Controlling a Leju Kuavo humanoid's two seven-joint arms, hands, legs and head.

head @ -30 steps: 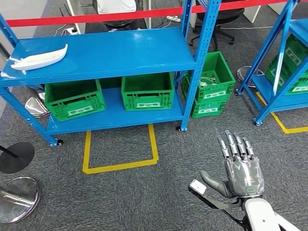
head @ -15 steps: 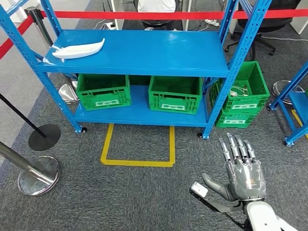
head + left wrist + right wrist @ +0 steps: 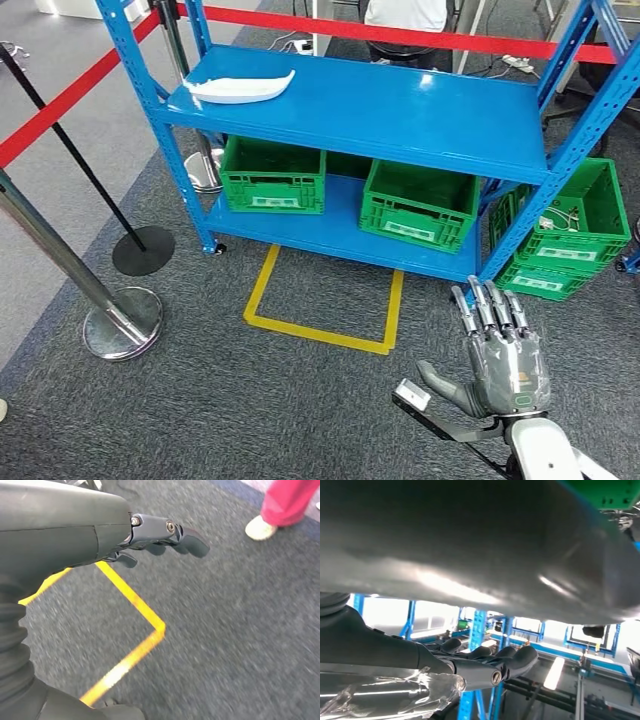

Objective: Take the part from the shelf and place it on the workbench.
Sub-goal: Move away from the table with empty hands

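Upper left, the white part [image 3: 240, 87] lies on the shelf [image 3: 392, 105]. Right hand [image 3: 502, 355], lower right, fingers spread, empty; left hand [image 3: 158, 535] loosely extended, empty. Risk: misjudged approach bumps shelf post.

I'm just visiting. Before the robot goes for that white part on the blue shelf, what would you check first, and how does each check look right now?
1. Part on the shelf's top board, nothing on it: ok.
2. Right hand empty, fingers apart: ok.
3. Left hand empty: ok, it holds nothing over the carpet.
4. Part within reach: not ok, it looks too far from the right hand.
5. Path clear: cannot tell; barrier posts stand on the left, and a person's foot is near the left hand.
6. Workbench located: cannot tell.
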